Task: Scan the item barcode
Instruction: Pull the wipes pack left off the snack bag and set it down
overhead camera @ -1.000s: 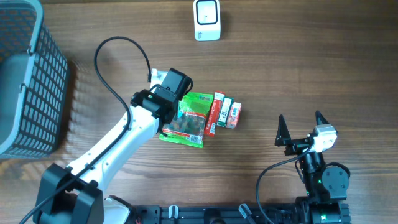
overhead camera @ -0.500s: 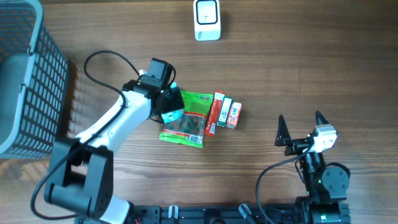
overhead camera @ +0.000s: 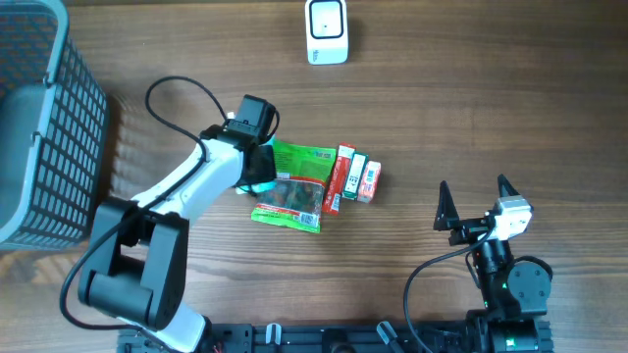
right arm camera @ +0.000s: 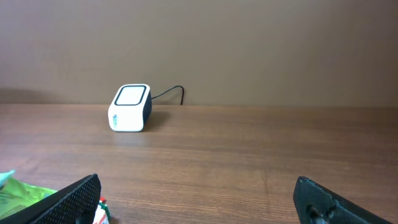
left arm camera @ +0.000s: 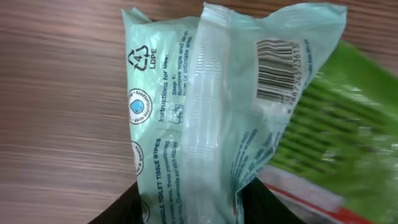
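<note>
In the left wrist view a pale mint pack of toilet tissue wipes fills the frame, its barcode facing the camera at the upper right. My left gripper is shut on the pack's near end, with a dark finger pressing each side. From overhead, the left gripper sits at the left edge of the item pile and mostly covers the pack. The white scanner stands at the back centre of the table. My right gripper rests open near the front right, holding nothing, and looks toward the scanner.
A green snack bag lies beside the left gripper, with a red box and smaller boxes to its right. A grey mesh basket stands at the table's left edge.
My left gripper came down by the green bag's left edge and narrowed its grip on the wipes pack. The right arm stayed still.
</note>
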Controlling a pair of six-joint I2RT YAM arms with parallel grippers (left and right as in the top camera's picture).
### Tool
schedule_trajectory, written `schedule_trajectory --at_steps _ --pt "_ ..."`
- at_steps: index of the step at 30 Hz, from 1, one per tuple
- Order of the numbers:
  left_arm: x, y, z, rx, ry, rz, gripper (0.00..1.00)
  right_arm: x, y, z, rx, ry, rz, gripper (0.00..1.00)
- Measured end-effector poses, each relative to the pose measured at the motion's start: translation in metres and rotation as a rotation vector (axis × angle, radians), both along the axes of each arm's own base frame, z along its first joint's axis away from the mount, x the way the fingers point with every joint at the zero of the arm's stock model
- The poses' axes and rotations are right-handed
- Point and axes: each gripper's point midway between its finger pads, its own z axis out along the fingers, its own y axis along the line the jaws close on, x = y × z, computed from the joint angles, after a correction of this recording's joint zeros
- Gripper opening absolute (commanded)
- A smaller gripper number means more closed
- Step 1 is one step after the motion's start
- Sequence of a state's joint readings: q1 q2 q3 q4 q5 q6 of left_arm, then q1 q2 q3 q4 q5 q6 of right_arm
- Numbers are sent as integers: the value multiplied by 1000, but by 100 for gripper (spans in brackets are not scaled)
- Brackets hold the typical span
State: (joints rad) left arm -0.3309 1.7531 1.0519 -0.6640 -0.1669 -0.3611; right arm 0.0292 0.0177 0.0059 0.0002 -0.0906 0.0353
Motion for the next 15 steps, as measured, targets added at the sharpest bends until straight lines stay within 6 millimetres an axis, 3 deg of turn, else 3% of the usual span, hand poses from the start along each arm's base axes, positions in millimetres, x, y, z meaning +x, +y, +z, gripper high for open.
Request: schedule_trajectory --at_steps 1,3,4,5,6,8,10,13,15 --pt "3 9 5 43 -19 -15 58 0 0 0 0 0 0 100" --pt "8 21 15 109 -48 -56 64 0 0 0 0 0 0 100" --pt "11 27 20 138 -63 -75 75 0 0 0 0 0 0 100" --pt "13 31 26 172 -76 -106 93 0 0 0 0 0 0 100" --pt "14 35 30 199 -84 -130 98 0 0 0 0 0 0 100" --pt "16 39 37 239 -97 -162 98 0 0 0 0 0 0 100" --pt "17 43 47 260 -121 -170 82 0 0 0 0 0 0 100" --pt "20 45 66 210 -184 -109 37 0 0 0 0 0 0 100" --pt "21 50 74 147 -211 -52 20 0 0 0 0 0 0 100"
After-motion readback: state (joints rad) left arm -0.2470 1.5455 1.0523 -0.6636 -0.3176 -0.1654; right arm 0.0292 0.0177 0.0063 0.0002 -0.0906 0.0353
